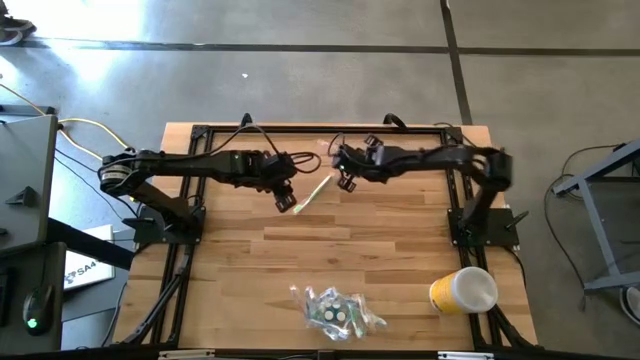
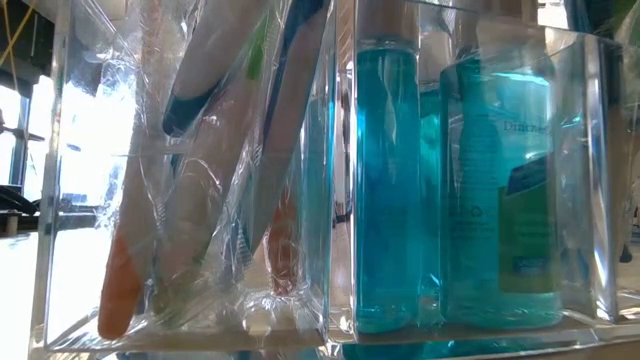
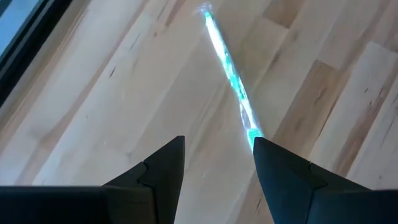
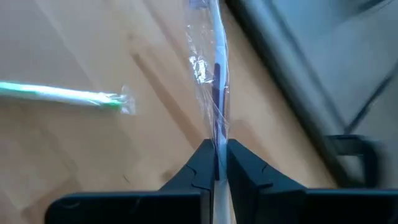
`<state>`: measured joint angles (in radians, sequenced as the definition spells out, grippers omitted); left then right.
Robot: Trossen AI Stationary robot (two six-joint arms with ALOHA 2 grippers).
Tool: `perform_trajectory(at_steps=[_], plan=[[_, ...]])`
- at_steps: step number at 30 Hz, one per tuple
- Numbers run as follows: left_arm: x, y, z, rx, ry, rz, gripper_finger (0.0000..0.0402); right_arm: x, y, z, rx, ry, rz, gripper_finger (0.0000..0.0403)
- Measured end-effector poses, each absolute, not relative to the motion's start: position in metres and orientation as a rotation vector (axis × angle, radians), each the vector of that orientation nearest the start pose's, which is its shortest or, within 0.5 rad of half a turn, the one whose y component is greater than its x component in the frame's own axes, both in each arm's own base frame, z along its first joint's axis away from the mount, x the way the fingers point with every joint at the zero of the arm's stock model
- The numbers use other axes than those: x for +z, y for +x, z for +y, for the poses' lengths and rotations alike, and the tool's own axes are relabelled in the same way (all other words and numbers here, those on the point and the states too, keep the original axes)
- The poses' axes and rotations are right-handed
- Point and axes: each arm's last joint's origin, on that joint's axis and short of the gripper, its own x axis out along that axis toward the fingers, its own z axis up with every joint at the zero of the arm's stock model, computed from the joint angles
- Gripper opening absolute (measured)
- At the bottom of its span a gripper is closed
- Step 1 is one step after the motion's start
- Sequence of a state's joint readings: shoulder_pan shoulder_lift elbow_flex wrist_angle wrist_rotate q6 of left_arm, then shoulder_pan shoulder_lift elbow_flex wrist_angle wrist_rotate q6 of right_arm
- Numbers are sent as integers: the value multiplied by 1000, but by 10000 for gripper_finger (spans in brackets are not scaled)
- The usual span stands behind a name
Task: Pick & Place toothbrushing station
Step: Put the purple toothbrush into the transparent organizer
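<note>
Two grippers work near the far middle of the wooden table point(image 1: 400, 250). The right gripper point(image 4: 217, 163) has its fingers pinched together on a wrapped toothbrush with a dark blue handle point(image 4: 214, 68), which sticks out past the fingertips in its clear crinkled wrapper. In the high view the right gripper point(image 1: 347, 180) sits just beyond the far end of a second toothbrush, a green and white one point(image 1: 313, 193), which lies slanted on the boards. The left gripper point(image 1: 286, 201) is at the near end of that green and white toothbrush point(image 3: 229, 74). Its fingers point(image 3: 283, 171) stand partly apart, and the wrapped brush runs away from the tip of one finger; whether that finger touches it cannot be told.

At the near edge of the table lies a small heap of clear-wrapped items point(image 1: 335, 310), and near the right corner a yellow cup point(image 1: 463, 291) stands upright. The low view is filled by a clear plastic organizer point(image 2: 335, 200): one compartment holds wrapped toothbrushes point(image 2: 220, 150) leaning together, another holds blue bottles point(image 2: 500, 190). Around the table is a grey concrete floor point(image 1: 300, 70), with a desk point(image 1: 25, 180) at the left.
</note>
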<state>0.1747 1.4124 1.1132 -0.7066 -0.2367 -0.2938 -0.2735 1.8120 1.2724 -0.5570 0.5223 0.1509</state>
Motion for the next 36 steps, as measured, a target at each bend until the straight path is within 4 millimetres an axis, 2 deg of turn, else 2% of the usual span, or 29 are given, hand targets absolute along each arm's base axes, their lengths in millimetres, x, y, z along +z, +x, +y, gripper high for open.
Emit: perform_trajectory(at_steps=[3,7,12,15,17,20,23,26,28,32,36], plan=[[268,278,54,514,-232,922,184,234,339,-88,-819,-84,1009,15],[264,280,54,512,-234,897,184,273,316,-50,-788,-99,936,15],[262,281,55,511,-236,878,184,322,272,3,-696,-94,811,15],[263,282,55,511,-236,865,184,339,243,37,-629,-78,717,15],[264,283,55,510,-237,855,184,344,223,58,-579,-61,638,15],[264,283,55,510,-238,847,184,334,194,83,-515,-42,523,15],[264,284,55,512,-241,842,184,307,177,102,-446,-35,419,15],[266,285,56,514,-252,815,184,278,175,116,-336,-19,304,15],[268,287,56,516,-265,787,184,263,179,122,-204,-10,209,15],[271,291,53,502,-267,740,184,240,179,123,142,15,-83,18],[274,296,44,467,-260,691,184,212,168,108,283,53,-225,15]])
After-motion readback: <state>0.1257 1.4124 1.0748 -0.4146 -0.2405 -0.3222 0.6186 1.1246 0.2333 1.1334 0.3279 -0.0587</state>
